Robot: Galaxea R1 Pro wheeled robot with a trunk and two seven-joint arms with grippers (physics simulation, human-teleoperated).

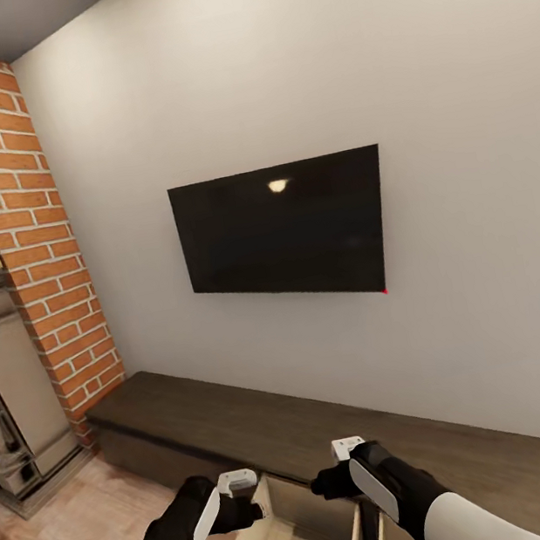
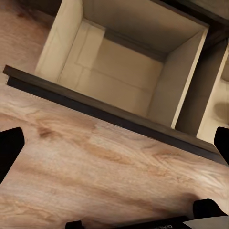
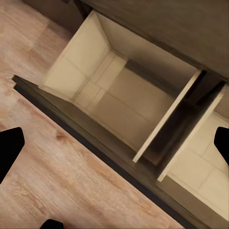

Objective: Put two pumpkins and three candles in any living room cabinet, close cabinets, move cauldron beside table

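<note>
Head view, left to right: a red brick chimney column [image 1: 20,234] with a beige stone fireplace surround [image 1: 7,387] at its foot. A black flat wall-mounted screen [image 1: 285,232] hangs on the pale wall. The long, low dark-brown wooden cabinet [image 1: 244,425] runs along the base of that wall.

The left gripper [image 1: 244,498] hangs above the pale wooden floor [image 1: 69,536], just in front of the cabinet. In the left wrist view its black fingers [image 2: 10,148] are spread wide with nothing between them. An open beige-lined drawer [image 2: 119,71] lies beyond the fingertips, apart from them.

The right gripper [image 1: 336,471] hovers over the cabinet's front edge. Its fingers [image 3: 10,145] are likewise spread wide and empty. Two open drawers lie beneath and beyond them: the wider drawer [image 3: 114,100] and a second drawer [image 3: 200,167] beside it, no contact.
</note>
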